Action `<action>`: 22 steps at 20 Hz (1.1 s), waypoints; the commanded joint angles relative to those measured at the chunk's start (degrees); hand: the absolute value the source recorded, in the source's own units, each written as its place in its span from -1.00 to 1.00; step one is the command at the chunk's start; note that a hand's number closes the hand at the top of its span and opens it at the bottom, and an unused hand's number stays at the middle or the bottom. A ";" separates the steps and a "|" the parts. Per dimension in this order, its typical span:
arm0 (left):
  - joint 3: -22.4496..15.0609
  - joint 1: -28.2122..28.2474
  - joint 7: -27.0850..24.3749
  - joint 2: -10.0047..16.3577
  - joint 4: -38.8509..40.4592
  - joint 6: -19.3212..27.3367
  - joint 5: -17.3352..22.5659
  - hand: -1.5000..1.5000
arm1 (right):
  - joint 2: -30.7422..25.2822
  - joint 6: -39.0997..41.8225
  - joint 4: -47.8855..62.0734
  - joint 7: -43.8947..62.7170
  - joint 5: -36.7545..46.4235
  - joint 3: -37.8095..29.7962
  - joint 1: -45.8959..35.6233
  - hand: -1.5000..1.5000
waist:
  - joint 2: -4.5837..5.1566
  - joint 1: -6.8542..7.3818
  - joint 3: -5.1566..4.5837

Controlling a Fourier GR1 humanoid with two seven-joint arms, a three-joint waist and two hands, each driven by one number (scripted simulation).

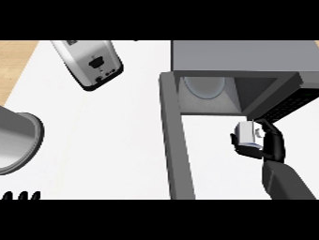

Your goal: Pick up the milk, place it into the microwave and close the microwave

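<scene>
On my head view the right hand (274, 143) has the milk (246, 132). Its fingers and thumb are curled round the small white carton, the thumb on the left side and the fingers wrapping the right and the bottom, so much of the carton's lower part is hidden from me. The milk sits in the hand just in front of the microwave's (249, 56) open mouth, near the right front corner, outside the cavity. I cannot tell how high it is above the white counter (107, 140).

The microwave door (176, 140) stands wide open, swung out on the left side and running down the view as a long grey bar. Inside I see the pale round plate (204, 87) at the back of the cavity.

Of the left hand (20, 196) only the fingertips show at the lower left edge, pointing up, straight and holding nothing. A silver toaster (89, 63) lies tilted at the top left, and a grey metal pot (6, 140) sits at the left edge, well apart from the right hand.
</scene>
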 commanded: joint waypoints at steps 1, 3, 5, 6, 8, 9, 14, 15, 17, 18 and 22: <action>1.89 -0.58 1.42 2.01 -0.97 -1.72 2.51 -1.00 | 0.86 4.60 -0.13 -3.23 0.34 0.95 -4.67 1.00 | -0.07 1.52 0.30; 0.98 0.48 -0.28 0.94 0.78 -1.00 0.98 -1.00 | 3.45 2.35 -1.52 -3.24 0.52 1.58 -4.63 1.00 | -0.54 0.86 0.17; -0.57 3.20 -1.66 0.39 0.21 -1.14 0.50 -1.00 | 4.67 2.29 -2.94 -4.06 0.11 1.65 -3.76 1.00 | -0.84 0.68 0.13; 0.49 0.60 0.71 0.38 -1.18 0.08 0.96 -1.00 | 3.29 4.16 -2.77 -4.93 -0.14 1.44 -2.76 1.00 | -0.61 0.28 0.18; 0.96 1.23 1.98 0.74 -2.47 0.36 1.83 -1.00 | 3.90 3.18 -4.98 -5.27 0.97 3.01 -1.71 1.00 | -0.90 -0.32 0.10; 0.70 0.94 -0.77 -0.38 0.44 0.09 1.40 -1.00 | 3.70 4.97 -6.00 -4.96 0.11 2.75 -0.23 1.00 | -1.04 -0.60 0.05; -1.39 2.50 -1.51 -0.16 0.12 0.01 -0.80 -1.00 | 4.21 5.36 -13.72 0.00 0.10 5.32 2.05 1.00 | -1.37 -1.37 -0.03; -2.58 3.82 -0.26 0.53 -1.42 -0.51 -0.57 -1.00 | 4.27 6.76 -16.48 0.40 -0.26 6.01 4.96 1.00 | -1.41 -1.61 -0.03; 0.19 4.78 -0.16 2.18 -2.91 -1.08 0.97 -1.00 | 5.82 5.32 -23.38 4.23 0.58 8.62 8.21 1.00 | -1.68 -2.24 -0.10; -1.10 1.92 -1.72 0.29 1.58 -0.77 -0.08 -1.00 | 5.75 4.12 -26.87 7.19 1.26 9.89 10.78 1.00 | -1.63 -2.49 -0.13; -5.23 3.61 -0.21 -1.35 -2.15 1.70 -2.46 -1.00 | 7.72 5.25 -40.60 12.97 1.61 14.16 19.29 1.00 | -1.52 -2.32 -0.09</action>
